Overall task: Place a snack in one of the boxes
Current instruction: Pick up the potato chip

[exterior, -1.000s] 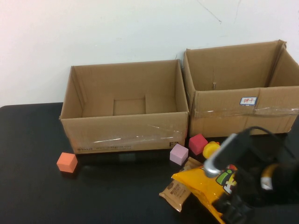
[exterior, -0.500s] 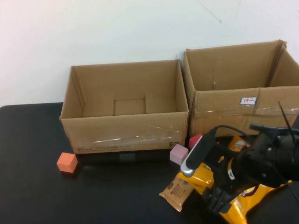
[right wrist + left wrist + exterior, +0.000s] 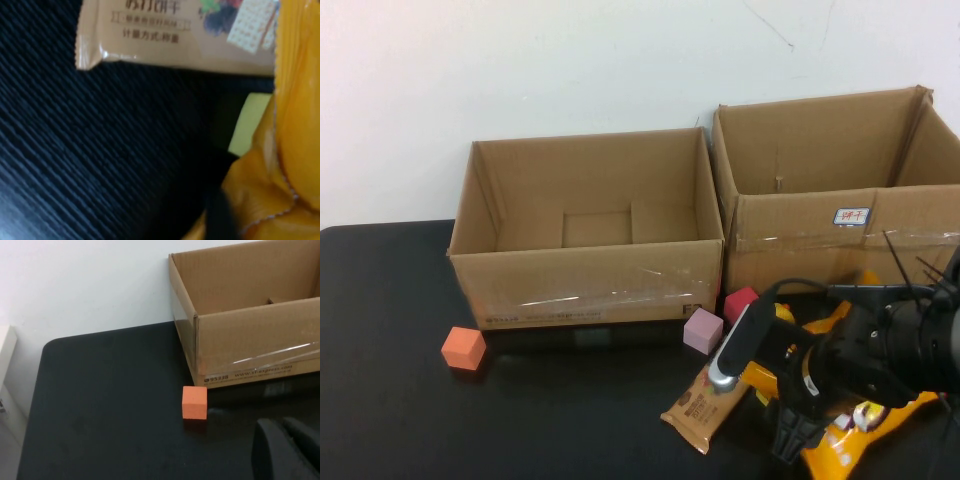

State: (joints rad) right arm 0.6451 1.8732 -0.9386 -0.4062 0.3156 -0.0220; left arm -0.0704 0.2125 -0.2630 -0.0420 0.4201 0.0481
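Observation:
Two brown cardboard boxes stand open at the back: the left box and the right box, which bears a small white label. My right gripper is low over the table in front of the right box, shut on a crumpled yellow snack bag. The bag fills the right side of the right wrist view beside one dark finger. A tan snack bar lies beside it and also shows in the right wrist view. My left gripper is shut and empty, seen only in the left wrist view.
An orange cube sits left of the left box's front and shows in the left wrist view. A pink cube and a red cube lie between the boxes' fronts. The left box's corner shows in the left wrist view.
My right arm has swung left and dropped lower. The yellow bag has shifted right and down with it, uncovering more of the tan snack bar. The left side is unchanged.

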